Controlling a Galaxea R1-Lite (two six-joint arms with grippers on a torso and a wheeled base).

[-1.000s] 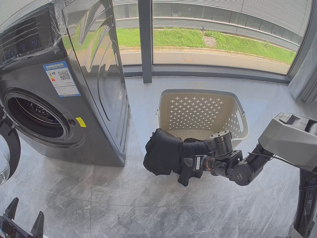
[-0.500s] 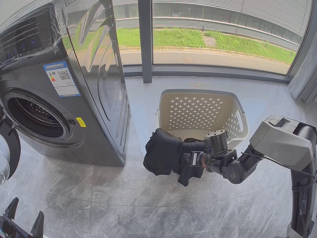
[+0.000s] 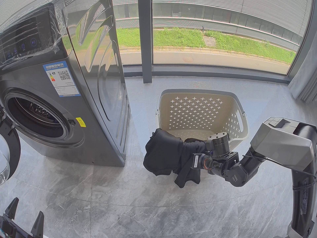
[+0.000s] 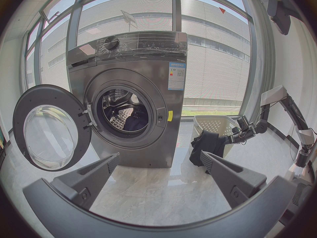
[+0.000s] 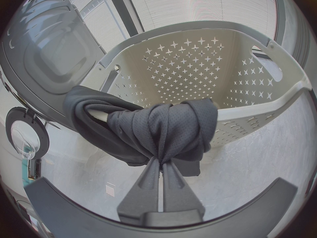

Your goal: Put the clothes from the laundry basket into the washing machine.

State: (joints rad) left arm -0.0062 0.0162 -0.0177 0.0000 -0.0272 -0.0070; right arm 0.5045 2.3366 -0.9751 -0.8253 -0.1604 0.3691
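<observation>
Lifting is in hand: the garment (image 3: pixel 163 152), draped over the basket (image 3: pixel 198 91) rim, is pinched by the right gripper (image 5: pixel 161 162), jaws clamped together. It must next be raised clear and carried to the washer (image 3: pixel 33 83).

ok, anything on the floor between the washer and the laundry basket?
Head view shows bare floor between the washing machine and the laundry basket. The dark garment hangs over the basket's rim, pinched by the right gripper.
</observation>
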